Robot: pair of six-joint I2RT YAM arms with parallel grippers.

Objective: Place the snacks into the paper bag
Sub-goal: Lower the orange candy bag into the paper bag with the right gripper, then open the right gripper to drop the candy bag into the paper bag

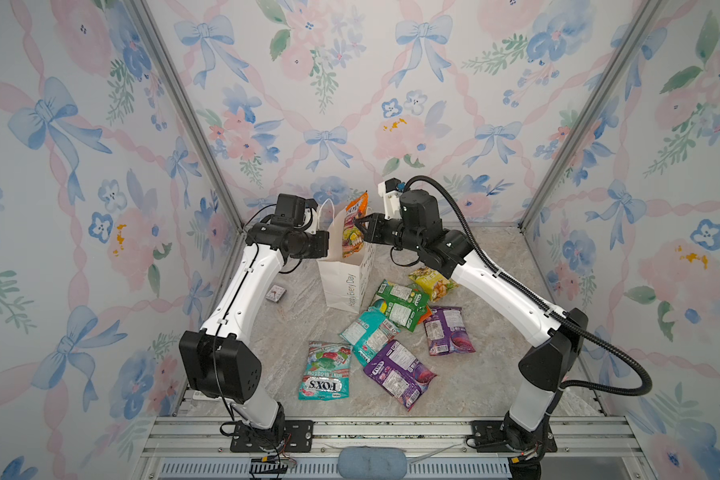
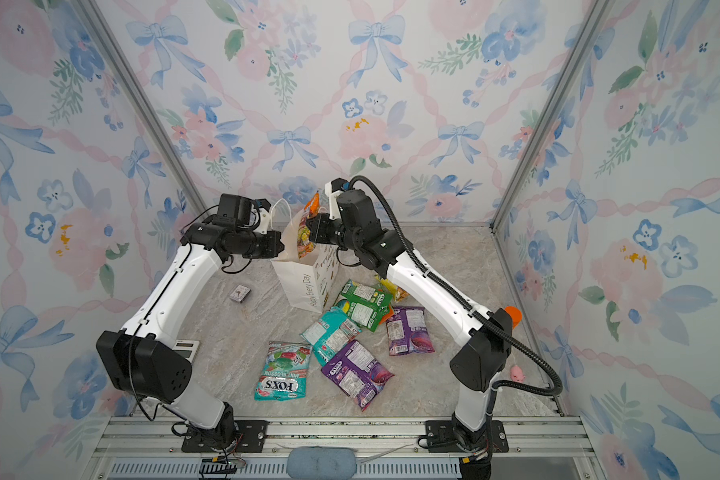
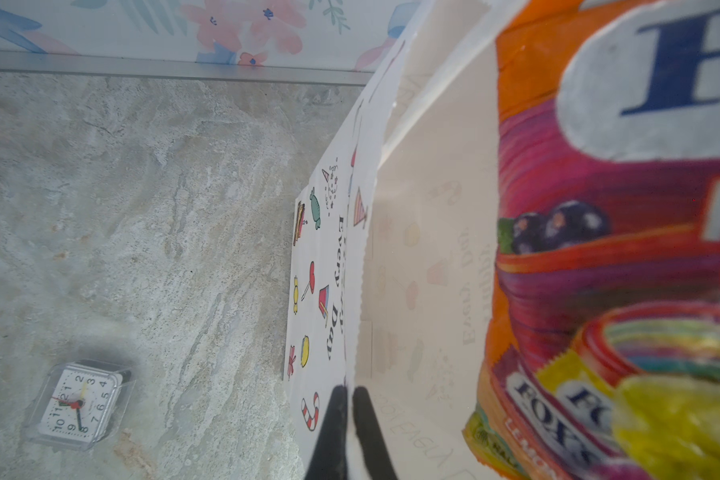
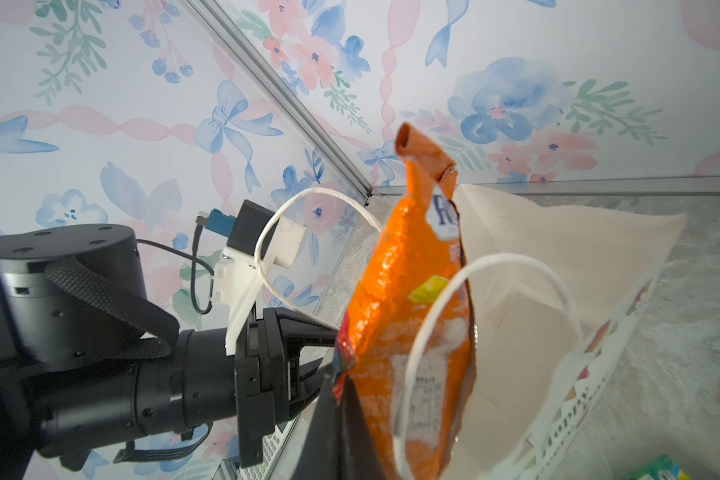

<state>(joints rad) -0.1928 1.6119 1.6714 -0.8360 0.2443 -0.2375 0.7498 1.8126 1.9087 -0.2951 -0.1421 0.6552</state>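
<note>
Marble bench [image 1: 474,374] | right claw [image 1: 360,232] clamped on orange packet [image 1: 354,216], upright in paper bag [image 1: 341,286] mouth | left claw [image 3: 348,399] pinches bag rim

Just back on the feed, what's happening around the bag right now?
The left gripper is pinched shut on the edge of the paper bag, which stands upright. The right gripper is clamped on the orange sweets packet, whose lower end is inside the bag's mouth while its top sticks out. The other packets lie loose on the table beside the bag.
</note>
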